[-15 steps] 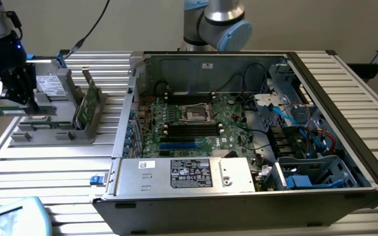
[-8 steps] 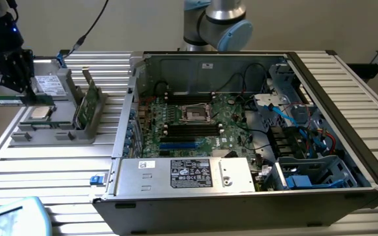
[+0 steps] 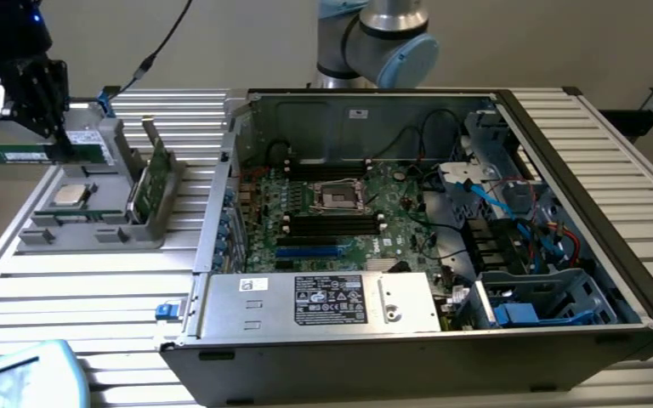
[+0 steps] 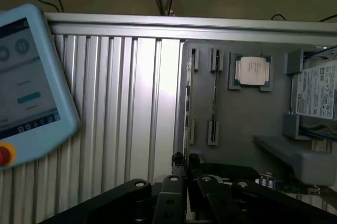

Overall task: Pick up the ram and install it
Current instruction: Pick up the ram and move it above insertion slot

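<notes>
The ram (image 3: 14, 153), a thin green stick, hangs level in the air above the grey parts holder (image 3: 88, 225) at the exterior view's far left. My gripper (image 3: 58, 144) is shut on the ram near its middle. In the wrist view the black fingers (image 4: 176, 161) meet on a thin dark edge, the ram (image 4: 185, 129) seen end-on, over the holder's bare long slot (image 4: 214, 98). The open computer case holds the big green motherboard (image 3: 394, 242) with black memory slots (image 3: 332, 223), well off to the exterior view's right of the gripper.
The holder carries a silver processor chip (image 3: 69, 195), an upright green card (image 3: 150, 183) and a hard drive (image 4: 316, 95). A power supply (image 3: 315, 302) and a cable-filled drive bay (image 3: 530, 255) fill the case's near side. A teach pendant (image 3: 14, 374) lies on the slatted table (image 3: 88, 297).
</notes>
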### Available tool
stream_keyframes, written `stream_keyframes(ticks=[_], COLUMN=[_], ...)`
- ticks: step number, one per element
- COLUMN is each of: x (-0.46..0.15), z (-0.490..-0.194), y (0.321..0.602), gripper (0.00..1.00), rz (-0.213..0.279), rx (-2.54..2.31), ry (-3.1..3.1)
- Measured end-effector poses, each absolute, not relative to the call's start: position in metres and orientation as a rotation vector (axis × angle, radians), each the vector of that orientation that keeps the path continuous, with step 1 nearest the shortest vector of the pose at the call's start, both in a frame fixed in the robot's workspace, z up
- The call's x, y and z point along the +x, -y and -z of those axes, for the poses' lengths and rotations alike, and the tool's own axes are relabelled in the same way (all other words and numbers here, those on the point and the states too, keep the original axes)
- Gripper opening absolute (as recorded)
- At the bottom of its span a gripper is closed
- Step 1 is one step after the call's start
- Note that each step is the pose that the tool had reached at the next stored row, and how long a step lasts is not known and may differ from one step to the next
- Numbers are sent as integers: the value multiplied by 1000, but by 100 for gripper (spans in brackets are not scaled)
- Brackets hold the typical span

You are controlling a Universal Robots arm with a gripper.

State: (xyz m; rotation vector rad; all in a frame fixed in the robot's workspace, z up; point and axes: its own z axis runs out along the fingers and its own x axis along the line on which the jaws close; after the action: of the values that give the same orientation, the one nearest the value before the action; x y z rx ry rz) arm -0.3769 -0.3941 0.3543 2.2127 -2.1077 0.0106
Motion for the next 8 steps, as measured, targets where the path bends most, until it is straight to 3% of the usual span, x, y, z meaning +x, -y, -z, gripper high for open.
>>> stream_keyframes(ticks=[8], x=[-361], z=[-366], y=[392], gripper=[14], rz=[-3], rx=[2214], ry=[2109])
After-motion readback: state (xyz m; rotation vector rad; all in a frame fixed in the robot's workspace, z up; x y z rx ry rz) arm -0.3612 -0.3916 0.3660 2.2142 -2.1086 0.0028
